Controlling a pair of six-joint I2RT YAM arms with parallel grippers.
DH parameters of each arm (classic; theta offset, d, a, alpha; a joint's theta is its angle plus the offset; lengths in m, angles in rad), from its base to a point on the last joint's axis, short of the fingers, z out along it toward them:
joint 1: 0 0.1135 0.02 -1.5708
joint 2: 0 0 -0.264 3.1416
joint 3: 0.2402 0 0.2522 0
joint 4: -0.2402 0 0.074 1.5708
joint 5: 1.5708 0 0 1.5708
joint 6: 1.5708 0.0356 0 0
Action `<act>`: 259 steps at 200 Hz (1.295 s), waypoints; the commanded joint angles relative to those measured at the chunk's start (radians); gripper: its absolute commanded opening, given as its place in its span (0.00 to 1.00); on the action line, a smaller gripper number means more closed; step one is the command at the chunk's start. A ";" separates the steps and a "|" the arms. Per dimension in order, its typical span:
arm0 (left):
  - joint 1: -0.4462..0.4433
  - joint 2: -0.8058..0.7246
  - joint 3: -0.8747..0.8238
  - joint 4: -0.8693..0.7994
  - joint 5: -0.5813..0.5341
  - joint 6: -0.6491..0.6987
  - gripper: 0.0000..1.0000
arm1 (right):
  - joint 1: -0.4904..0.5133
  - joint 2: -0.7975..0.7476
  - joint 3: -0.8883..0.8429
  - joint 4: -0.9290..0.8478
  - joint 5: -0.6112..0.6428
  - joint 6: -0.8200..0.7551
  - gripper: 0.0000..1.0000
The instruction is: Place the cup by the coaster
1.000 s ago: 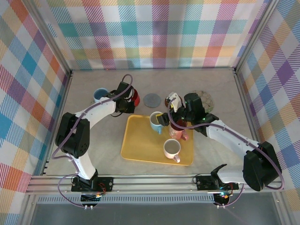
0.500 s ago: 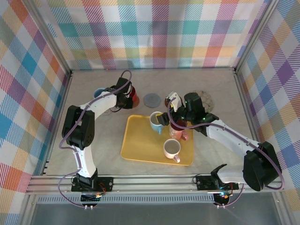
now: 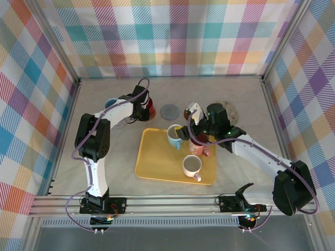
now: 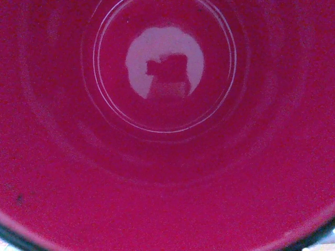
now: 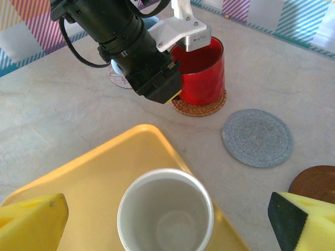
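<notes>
Tabletop (image 3: pixel 129 153) stock, left to right. Cups, five: one light blue ceramic cup (image 3: pixel 111 104) standing on a pale patterned round coaster (image 5: pixel 118 77). One glossy red ceramic cup (image 5: pixel 204 73), the task's thing, is appearing to rest upright on a round woven rattan coaster (image 5: pixel 201 109) at the back left. On one yellow plastic tray (image 3: pixel 157 162) are sitting a teal-sided cup with a pale inside (image 3: pixel 174 136), a pink cup (image 3: pixel 198 148) and a white handled mug (image 3: pixel 192 166). Coasters, four certain: patterned, woven, a grey round felt coaster (image 5: pixel 257 137) lying just right of the red cup, and a dark brown round coaster (image 5: pixel 316 184) beyond it. A fifth mottled disc (image 3: pixel 230 111) is hiding partly behind the right arm (image 3: pixel 256 151). The left end effector (image 5: pixel 178 52) is reaching down from directly above and clamping the red cup's rim, the cup's long axis running vertical beneath it; this arm is much the nearer. The right end effector (image 5: pixel 167 222) is gaping wide, holding nothing, hovering over the teal-sided cup. Judgement: the cup is looking placed, so letting go and lifting straight up is likely coming.
</notes>
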State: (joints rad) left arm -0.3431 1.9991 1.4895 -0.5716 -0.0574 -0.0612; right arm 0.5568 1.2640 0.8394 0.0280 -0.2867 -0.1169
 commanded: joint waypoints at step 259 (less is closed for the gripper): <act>0.016 -0.016 0.022 -0.063 0.002 0.038 0.12 | 0.006 -0.014 -0.012 0.012 -0.023 -0.001 0.99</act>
State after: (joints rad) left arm -0.3367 2.0075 1.5082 -0.5995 -0.0608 -0.0418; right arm 0.5568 1.2640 0.8364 0.0280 -0.2882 -0.1192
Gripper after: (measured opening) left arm 0.176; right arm 0.987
